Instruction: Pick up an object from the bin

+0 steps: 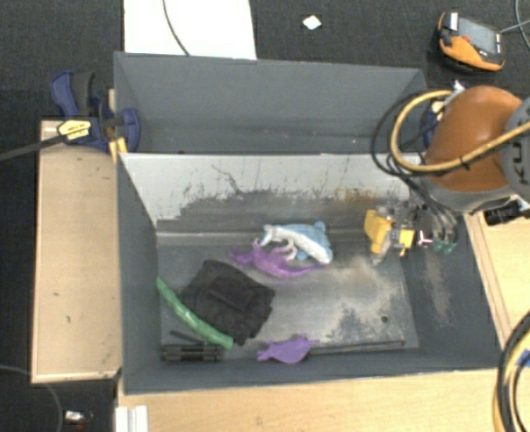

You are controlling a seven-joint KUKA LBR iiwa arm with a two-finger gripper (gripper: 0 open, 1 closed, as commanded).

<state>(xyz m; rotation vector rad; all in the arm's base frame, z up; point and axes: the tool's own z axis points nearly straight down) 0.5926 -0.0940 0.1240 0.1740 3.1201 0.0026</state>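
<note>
My gripper (407, 234) hangs at the bin's right side, above the floor near the right wall. A small yellow block (378, 227) sits right at its left end; whether it is gripped I cannot make out. Nearest on the floor, to the left, lies a white and light-blue toy figure (298, 239). A purple toy animal (272, 262) lies against its lower side.
A black crumpled pouch (229, 301) lies at the floor's left, with a green curved stick (191, 313) along its left edge. A black bar (191, 353) and a purple scrap (288, 349) rest by the front wall. The arm's orange cover and cables stand over the right rim.
</note>
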